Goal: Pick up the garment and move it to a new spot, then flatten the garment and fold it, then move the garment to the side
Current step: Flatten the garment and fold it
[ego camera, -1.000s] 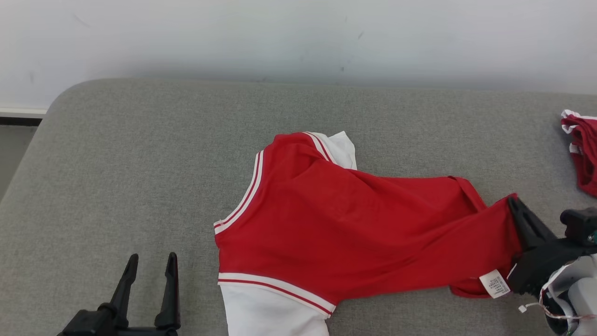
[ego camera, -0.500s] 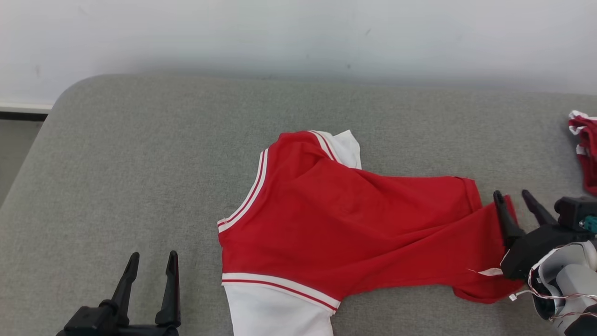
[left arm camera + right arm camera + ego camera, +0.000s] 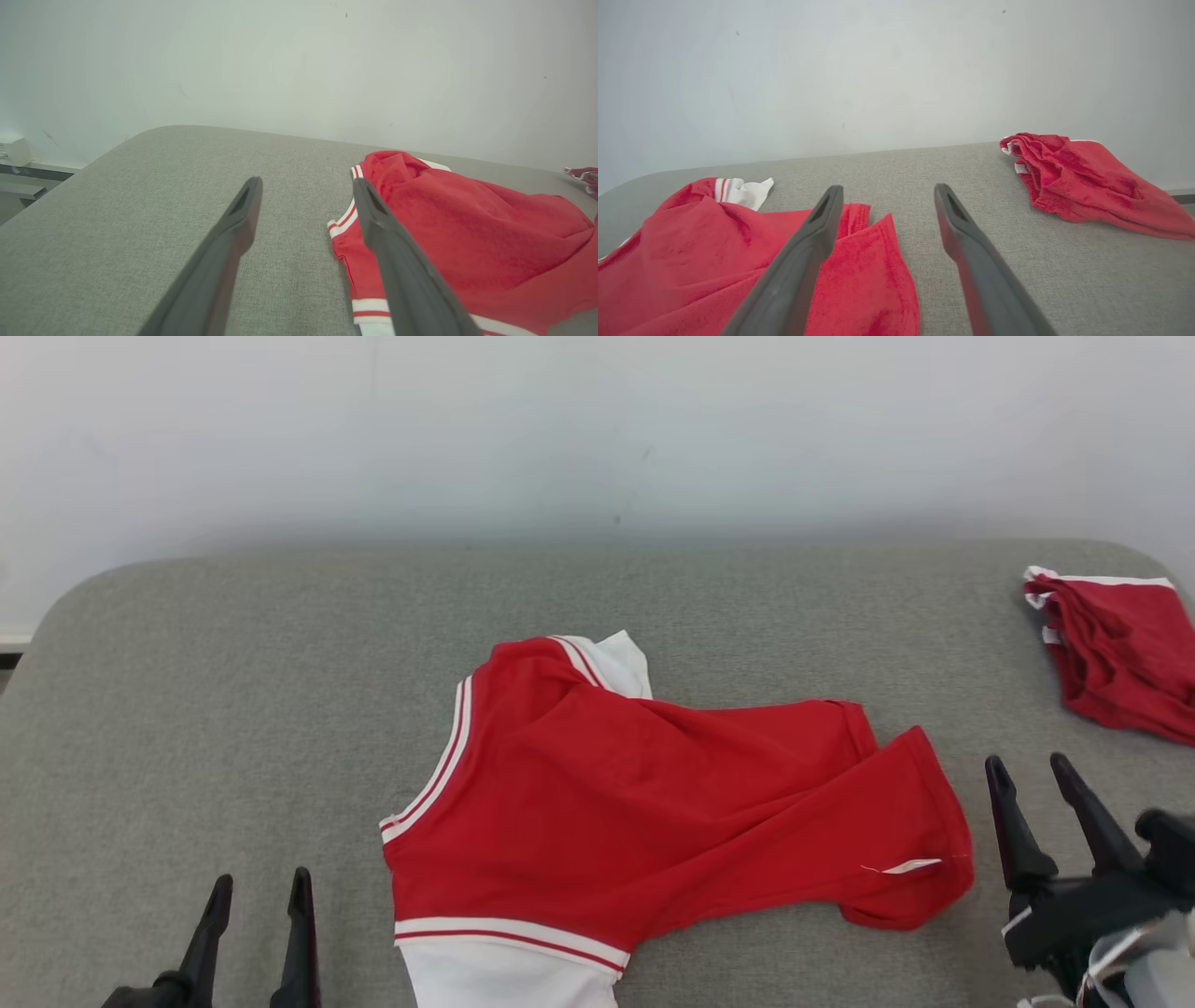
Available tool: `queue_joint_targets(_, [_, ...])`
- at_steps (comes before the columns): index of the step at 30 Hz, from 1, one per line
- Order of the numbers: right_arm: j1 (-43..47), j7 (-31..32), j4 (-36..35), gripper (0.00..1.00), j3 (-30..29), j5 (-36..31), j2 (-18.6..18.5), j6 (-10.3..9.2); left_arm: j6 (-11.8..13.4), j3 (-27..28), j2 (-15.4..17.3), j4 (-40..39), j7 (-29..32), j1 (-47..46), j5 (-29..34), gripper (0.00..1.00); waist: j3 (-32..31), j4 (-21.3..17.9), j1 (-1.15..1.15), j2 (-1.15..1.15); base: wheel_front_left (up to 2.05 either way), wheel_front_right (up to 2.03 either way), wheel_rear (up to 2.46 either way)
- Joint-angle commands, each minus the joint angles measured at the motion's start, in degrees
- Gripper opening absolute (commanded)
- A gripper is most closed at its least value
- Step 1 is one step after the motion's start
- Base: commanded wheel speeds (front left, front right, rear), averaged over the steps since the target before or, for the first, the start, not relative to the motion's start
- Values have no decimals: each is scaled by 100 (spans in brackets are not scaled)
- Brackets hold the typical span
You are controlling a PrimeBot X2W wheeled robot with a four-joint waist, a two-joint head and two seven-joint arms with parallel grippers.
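My right pincer [image 3: 1027, 763] had just released the crumpled red-and-white jersey garment [image 3: 653, 803], lying centre frame; it stood wide and empty, lower right (left pincer [image 3: 261, 879] likewise wide). Flattening seemed next.

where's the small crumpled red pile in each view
Head view: crumpled red pile at the right edge, upper half.
Left wrist view: a sliver at the far right edge, mid-height.
Right wrist view: right side, around mid-height.
Shared landmark: the big red-and-white garment, left of the pile in all three.
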Motion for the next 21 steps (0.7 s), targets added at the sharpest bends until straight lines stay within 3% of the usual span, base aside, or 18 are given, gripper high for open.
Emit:
queue_joint_targets(1, [109, -24, -88, 100, -65, -63, 43, -15, 9, 40, 34, -10, -3, 86, 43, 100, -106, -129, 0, 0, 0, 0, 0])
queue_joint_targets(12, [1577, -24, -1499, 100, -1034, -977, 849, -15, 9, 235, 45, -110, -3, 276, 101, 100, -222, -349, 0, 0, 0, 0, 0])
queue_joint_targets(21, [2005, -17, -1748, 100, -1389, -1367, 1326, -15, 9, 234, 39, -33, -3, 312, 251, 100, -303, -258, 0, 0, 0, 0, 0])
